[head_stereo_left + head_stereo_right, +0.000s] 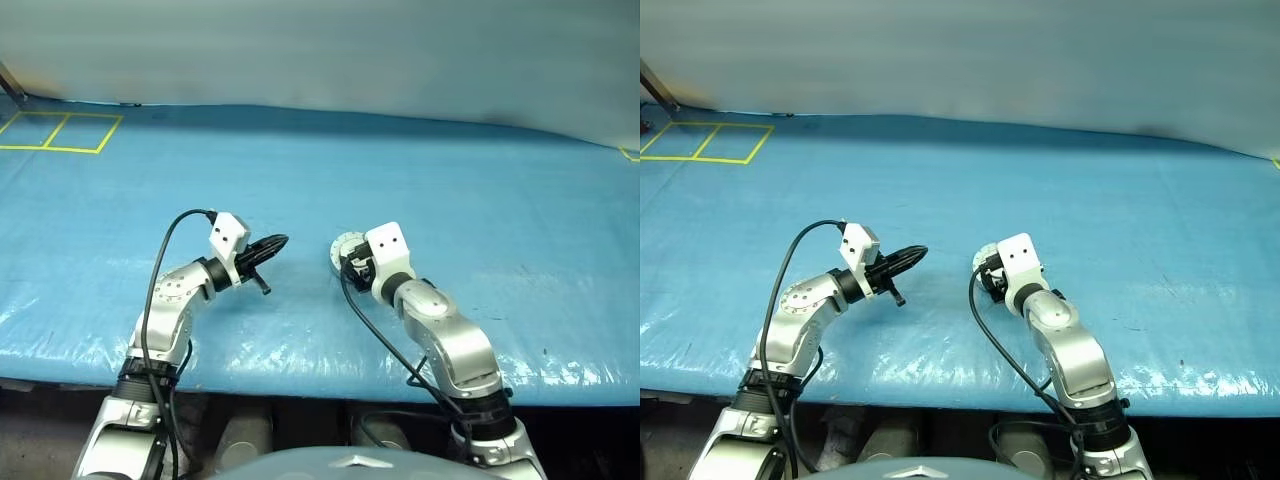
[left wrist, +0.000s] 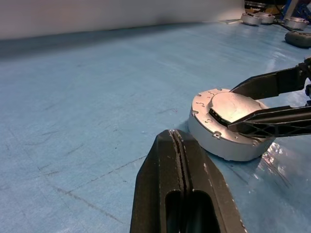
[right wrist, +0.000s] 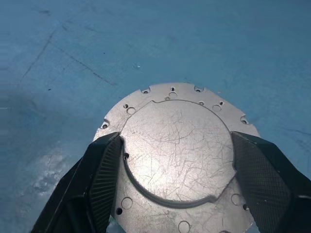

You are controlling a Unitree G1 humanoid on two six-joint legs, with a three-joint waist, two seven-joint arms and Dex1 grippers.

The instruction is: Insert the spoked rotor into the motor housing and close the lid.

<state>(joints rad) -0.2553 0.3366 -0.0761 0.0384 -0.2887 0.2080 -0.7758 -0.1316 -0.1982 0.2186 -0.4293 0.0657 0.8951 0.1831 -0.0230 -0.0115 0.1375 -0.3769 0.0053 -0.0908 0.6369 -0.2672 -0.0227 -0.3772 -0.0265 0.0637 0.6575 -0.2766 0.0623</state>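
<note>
The motor housing [image 2: 224, 146], a round silver cup, lies on the blue sheet with its plain silver lid [image 3: 177, 145] down flat on top. My right gripper [image 3: 176, 140] reaches over it from the near side, and its two black fingers press the opposite edges of the lid's raised disc [image 1: 344, 246]. The housing also peeks out just beyond the right wrist. My left gripper [image 1: 278, 243] is shut with nothing in it; it hangs level a short way to the left of the housing, its tip [image 2: 177, 138] pointing at it. The spoked rotor is hidden.
A blue sheet [image 1: 480, 180] covers the table, and its front edge [image 1: 300, 378] runs just before my arms. Yellow tape squares [image 1: 60, 132] mark the far left corner. More silver motor parts [image 2: 257, 18] and a dark object [image 2: 299, 38] lie far off.
</note>
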